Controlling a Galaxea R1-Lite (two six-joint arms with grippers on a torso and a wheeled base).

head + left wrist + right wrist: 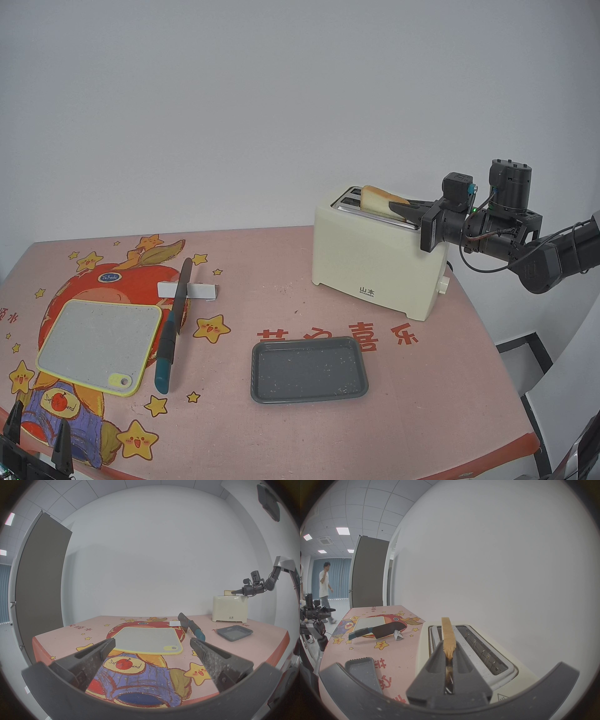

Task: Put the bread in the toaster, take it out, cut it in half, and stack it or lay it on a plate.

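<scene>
at the far right of the pink cartoon-print table (pixel 437 387), the cream toaster (pixel 375 262) stands close to the wall. the bread (pixel 375 197) slice sticks up out of its top, leaning a little, over the slot farther from the wall. the right gripper (pixel 400 211) comes in level from the toaster's right end and is pinched narrow on the slice, with one dark finger (pixel 432 667) against each face. they hide how deep the bread's lower edge sits in the slot.

in front of the toaster and apart from it, the grey tray (pixel 309 370) lies flat, its floor speckled pale. well to the left lies the cutting board (pixel 97 340), grey with a yellow-green rim. just beside its right edge is the knife (pixel 170 331), teal handle toward the robot, black blade propped across a small white rest (pixel 203 291).

the left gripper (pixel 152 642) hangs off the table's near left corner, jaws spread wide and gripping nothing, well apart from everything on the table.
</scene>
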